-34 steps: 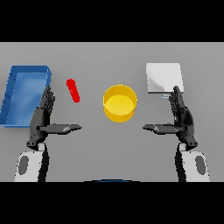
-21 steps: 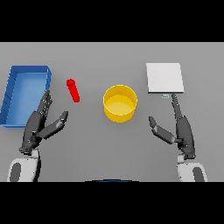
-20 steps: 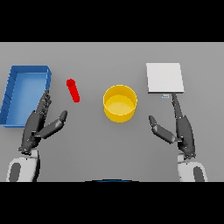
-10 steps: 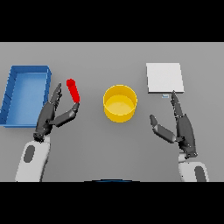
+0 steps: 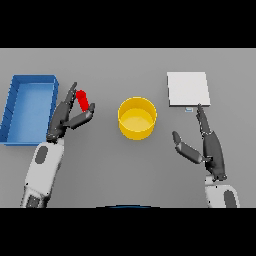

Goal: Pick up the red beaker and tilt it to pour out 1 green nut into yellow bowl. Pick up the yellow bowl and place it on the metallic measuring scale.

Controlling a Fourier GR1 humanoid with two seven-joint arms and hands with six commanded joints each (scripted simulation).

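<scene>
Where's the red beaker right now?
In the head view the red beaker is left of centre, between the blue tray and yellow bowl, within the left hand's open fingers and thumb.

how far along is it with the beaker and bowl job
Early. Nothing is finished: the yellow bowl sits on the table, apart from the metallic scale. In hand: the left hand is at the red beaker, fingers and thumb either side, grasp unconfirmed. The right hand waits open below the scale. Left: lifting, pouring the nut, moving the bowl onto the scale.
</scene>
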